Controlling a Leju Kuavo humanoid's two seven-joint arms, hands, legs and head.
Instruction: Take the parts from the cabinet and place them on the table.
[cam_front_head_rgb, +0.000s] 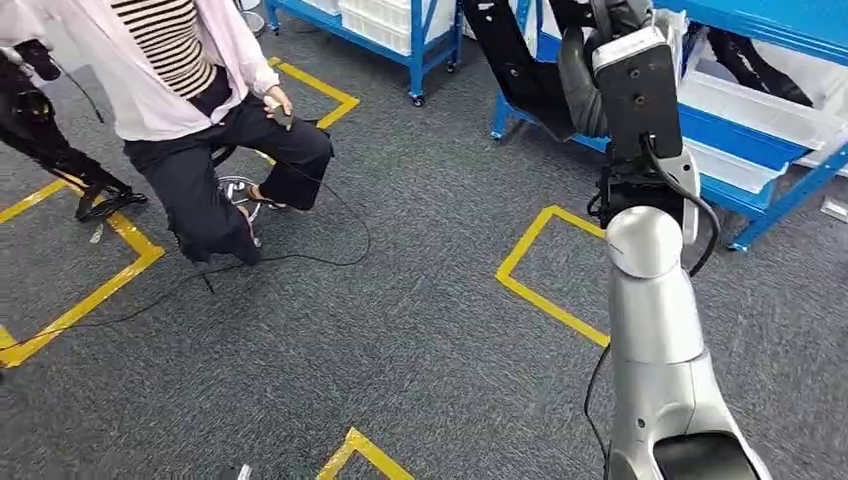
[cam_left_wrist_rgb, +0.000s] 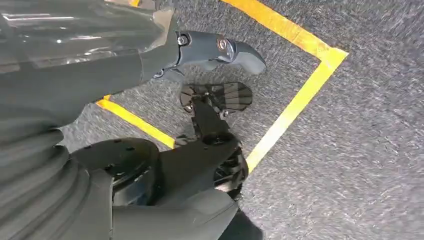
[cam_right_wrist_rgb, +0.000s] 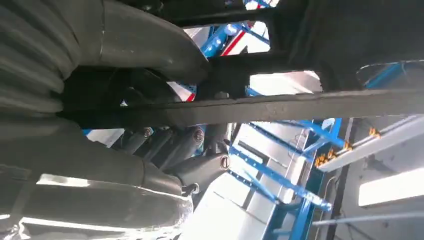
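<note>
The right hand (cam_front_head_rgb: 590, 75) is raised near the blue rack (cam_front_head_rgb: 760, 125), gripping a long black part (cam_right_wrist_rgb: 260, 107); the left hand (cam_left_wrist_rgb: 220, 50) hangs over grey carpet (cam_left_wrist_rgb: 360, 150), fingers apart, holding nothing.

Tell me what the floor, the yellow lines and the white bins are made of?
Floor: looks like grey carpet, with a fuzzy, speckled weave. Yellow lines: probably stuck-on tape, flat with straight edges. White bins: likely plastic, smooth and slightly glossy.
</note>
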